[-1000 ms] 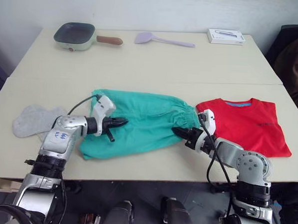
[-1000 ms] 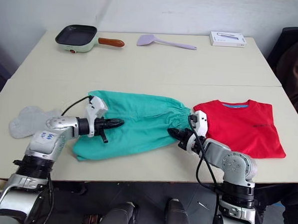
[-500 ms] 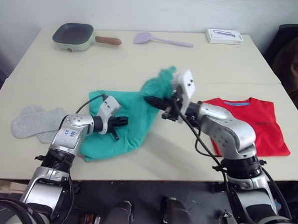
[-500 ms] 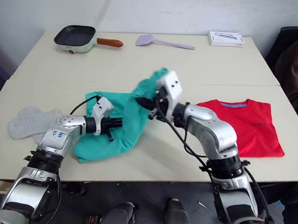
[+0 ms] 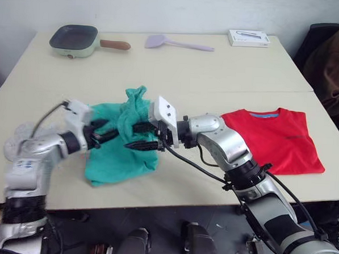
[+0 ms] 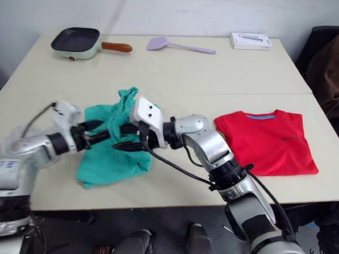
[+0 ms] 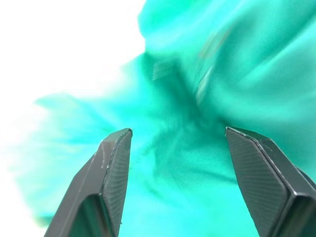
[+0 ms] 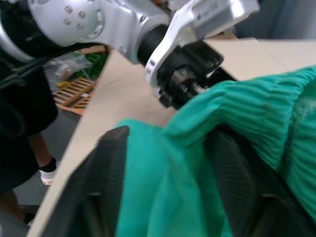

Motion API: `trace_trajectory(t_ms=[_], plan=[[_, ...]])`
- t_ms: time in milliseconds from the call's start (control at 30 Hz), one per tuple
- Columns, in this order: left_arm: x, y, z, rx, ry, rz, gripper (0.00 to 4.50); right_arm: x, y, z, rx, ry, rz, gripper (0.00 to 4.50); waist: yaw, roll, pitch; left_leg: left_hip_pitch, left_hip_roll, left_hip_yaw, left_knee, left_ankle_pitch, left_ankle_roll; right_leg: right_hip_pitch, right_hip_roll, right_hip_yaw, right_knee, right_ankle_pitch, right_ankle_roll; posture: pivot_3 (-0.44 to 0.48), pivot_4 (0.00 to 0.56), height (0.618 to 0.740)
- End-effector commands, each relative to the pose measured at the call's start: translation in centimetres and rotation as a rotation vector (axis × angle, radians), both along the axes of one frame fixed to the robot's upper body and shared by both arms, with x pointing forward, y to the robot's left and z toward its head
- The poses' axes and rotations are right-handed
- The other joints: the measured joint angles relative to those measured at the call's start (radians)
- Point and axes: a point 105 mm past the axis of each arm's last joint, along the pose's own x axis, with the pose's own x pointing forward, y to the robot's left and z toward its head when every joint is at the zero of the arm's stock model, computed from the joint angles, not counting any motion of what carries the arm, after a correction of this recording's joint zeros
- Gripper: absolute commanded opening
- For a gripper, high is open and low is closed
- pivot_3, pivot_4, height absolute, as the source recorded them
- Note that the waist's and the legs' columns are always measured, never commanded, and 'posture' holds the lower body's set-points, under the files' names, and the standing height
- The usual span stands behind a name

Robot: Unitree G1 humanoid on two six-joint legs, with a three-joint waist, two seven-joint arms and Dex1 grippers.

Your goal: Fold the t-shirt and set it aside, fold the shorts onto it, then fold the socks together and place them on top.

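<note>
On the pale beige worktop, split by a seam across its middle, the teal shorts are bunched left of centre, one end lifted. The right tool is opening at the gathered fabric; the left tool, fingers spread, is set against the cloth opposite. The red t-shirt is laid flat to the right, blue neck label seen, unreadable. Socks are partly hidden behind the left arm. At the far edge a pan, lilac spatula and white box are seen below a white wall. Dark cloth is hung at right.
</note>
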Motion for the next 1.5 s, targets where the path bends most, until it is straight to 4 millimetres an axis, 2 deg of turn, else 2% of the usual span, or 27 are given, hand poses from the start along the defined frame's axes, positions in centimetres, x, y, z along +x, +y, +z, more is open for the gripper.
trace_trajectory(t_ms=[33, 100, 200, 300, 400, 433, 500, 533, 600, 667, 767, 800, 867, 967, 1067, 1133, 1267, 1400, 1500], plan=[[-1.9, 1.2, 0.8, 0.009, -0.008, 0.03, 2.98, -0.8, 0.3, 1.9, 0.05, -0.087, 0.077, 3.74, 0.0, 0.0, 0.0, 0.0, 0.0, 0.0, 0.0, 0.0, 0.0, 0.0, 0.0, 0.001, 0.0, 0.0, 0.0, 0.0, 0.15, 0.74], [-2.3, 1.9, 0.7, 0.016, 0.004, 0.057, 2.98, -1.0, 0.4, 2.0, 0.052, -0.098, 0.105, 4.4, 0.002, 0.0, 0.0, 0.0, 0.0, 0.0, 0.0, 0.0, 0.0, 0.0, 0.001, 0.001, 0.0, 0.0, 0.0, 0.0, 0.15, 0.74], [-2.7, 3.3, 1.4, 0.028, -0.008, 0.097, 2.98, -1.5, 0.3, 2.6, 0.073, -0.1, 0.146, 4.4, 0.004, 0.0, 0.0, 0.0, 0.0, -0.001, 0.0, 0.0, 0.0, 0.001, 0.001, 0.002, 0.0, 0.0, 0.0, 0.0, 0.15, 0.74], [-3.0, 4.8, 3.4, 0.03, -0.048, 0.129, 2.98, -1.4, -0.2, 2.9, 0.065, -0.115, 0.155, 4.4, 0.003, 0.0, 0.0, 0.0, 0.0, -0.001, 0.0, 0.0, 0.0, 0.001, 0.001, 0.002, 0.0, 0.0, 0.0, 0.0, 0.15, 0.74], [-3.3, 3.8, 5.7, 0.026, -0.097, 0.036, 2.98, 0.0, -1.1, 2.4, 0.043, -0.106, 0.081, 4.4, 0.004, 0.0, 0.0, 0.0, 0.0, -0.001, 0.0, 0.0, 0.0, 0.001, 0.001, 0.002, 0.0, 0.0, -0.001, 0.0, 0.15, 0.74], [-3.3, 3.2, 6.2, 0.022, -0.111, -0.003, 2.98, 0.4, -1.3, 2.1, 0.036, -0.091, 0.059, 4.23, 0.004, 0.0, 0.0, 0.0, 0.0, -0.001, 0.0, 0.0, 0.0, 0.001, 0.0, 0.002, 0.0, 0.0, -0.001, 0.0, 0.15, 0.74], [-3.1, 0.6, 6.9, 0.017, -0.127, -0.122, 2.98, 1.2, -1.8, 0.6, 0.003, -0.041, 0.012, 3.84, 0.005, 0.0, 0.0, 0.0, -0.001, -0.002, 0.0, 0.0, 0.0, 0.001, 0.0, 0.002, 0.0, 0.0, -0.001, 0.0, 0.15, 0.74], [-3.1, -0.7, 7.0, 0.019, -0.127, -0.185, 2.61, 1.5, -2.0, -0.2, -0.014, -0.032, -0.007, 3.61, 0.004, 0.0, 0.0, 0.0, -0.001, -0.002, 0.0, 0.0, 0.0, 0.001, 0.0, 0.002, 0.0, 0.0, -0.001, 0.0, 0.15, 0.74], [-3.3, -2.4, 6.8, 0.025, -0.113, -0.277, 2.08, 1.9, -2.1, -1.4, -0.038, -0.027, -0.037, 2.85, 0.003, 0.0, 0.0, 0.0, -0.001, -0.002, 0.0, 0.0, 0.0, 0.001, 0.0, 0.002, 0.0, 0.0, -0.001, 0.0, 0.15, 0.74], [-3.2, -4.7, 6.1, 0.053, -0.082, -0.381, 1.47, 2.7, -2.1, -2.9, -0.057, -0.004, -0.105, 2.18, 0.001, 0.0, 0.0, 0.0, -0.001, -0.002, -0.001, 0.0, 0.0, 0.001, 0.0, 0.003, 0.0, 0.0, -0.001, 0.0, 0.15, 0.74], [-2.8, -6.5, 5.1, 0.072, -0.036, -0.46, 0.47, 3.3, -2.2, -4.4, -0.071, 0.008, -0.153, 1.04, -0.002, 0.0, 0.0, 0.0, 0.0, -0.001, -0.001, 0.0, -0.001, 0.001, 0.001, 0.003, 0.0, 0.0, -0.001, 0.0, 0.15, 0.74], [-2.4, -7.0, 3.9, 0.114, -0.004, -0.476, 0.15, 3.4, -2.3, -5.2, -0.083, 0.012, -0.178, 0.67, -0.004, 0.0, 0.0, 0.0, 0.0, -0.001, -0.001, 0.0, -0.001, 0.0, 0.001, 0.004, 0.0, 0.0, -0.001, 0.0, 0.15, 0.74], [-1.5, -7.6, 1.4, 0.188, 0.071, -0.486, 0.0, 3.9, -2.5, -6.7, -0.107, 0.026, -0.241, 0.01, -0.003, 0.0, 0.0, 0.0, 0.001, -0.001, -0.001, 0.0, -0.001, 0.0, 0.003, 0.005, 0.0, 0.0, -0.001, 0.0, 0.15, 0.74], [-0.6, -8.2, -1.0, 0.233, 0.15, -0.505, 0.0, 4.1, -2.7, -8.4, -0.14, 0.028, -0.283, 0.01, -0.003, 0.0, 0.0, 0.001, 0.001, 0.0, -0.001, 0.0, -0.002, 0.0, 0.009, 0.006, 0.0, -0.001, -0.001, 0.0, 0.15, 0.74], [-0.4, -9.1, -2.2, 0.244, 0.197, -0.551, 0.0, 4.1, -2.9, -9.6, -0.163, 0.027, -0.301, 0.01, 0.002, 0.0, 0.0, 0.0, 0.002, 0.0, -0.001, 0.0, -0.002, 0.0, 0.01, 0.007, 0.0, -0.001, -0.001, 0.0, 0.15, 0.74], [0.4, -9.0, -2.8, 0.264, 0.205, -0.529, 0.0, 4.0, -2.9, -9.8, -0.16, 0.03, -0.302, 0.01, 0.002, 0.0, 0.0, 0.0, 0.001, 0.0, -0.001, 0.0, -0.002, 0.0, 0.01, 0.008, 0.0, -0.001, -0.001, 0.0, 0.15, 0.74], [3.8, -7.4, -3.2, 0.297, 0.176, -0.352, 0.0, 3.9, -2.7, -9.8, -0.15, 0.028, -0.296, 0.01, 0.001, 0.0, 0.0, 0.001, 0.002, 0.0, 0.0, 0.0, -0.003, 0.0, 0.011, 0.007, 0.0, -0.001, -0.001, 0.0, 0.15, 0.74], [6.5, -4.4, -2.9, 0.276, 0.147, -0.143, 0.0, 3.6, -2.7, -9.7, -0.146, 0.013, -0.279, 0.01, 0.001, 0.0, 0.0, 0.001, 0.002, 0.0, 0.0, 0.0, -0.003, 0.0, 0.011, 0.007, 0.001, -0.001, -0.001, 0.0, 0.15, 0.74], [7.9, -1.9, -2.1, 0.253, 0.094, 0.006, 0.0, 3.4, -2.8, -9.5, -0.144, 0.007, -0.261, 0.01, -0.001, 0.0, 0.0, 0.001, 0.002, 0.0, 0.0, 0.0, -0.003, 0.0, 0.012, 0.007, 0.001, -0.001, -0.001, 0.0, 0.15, 0.74]])
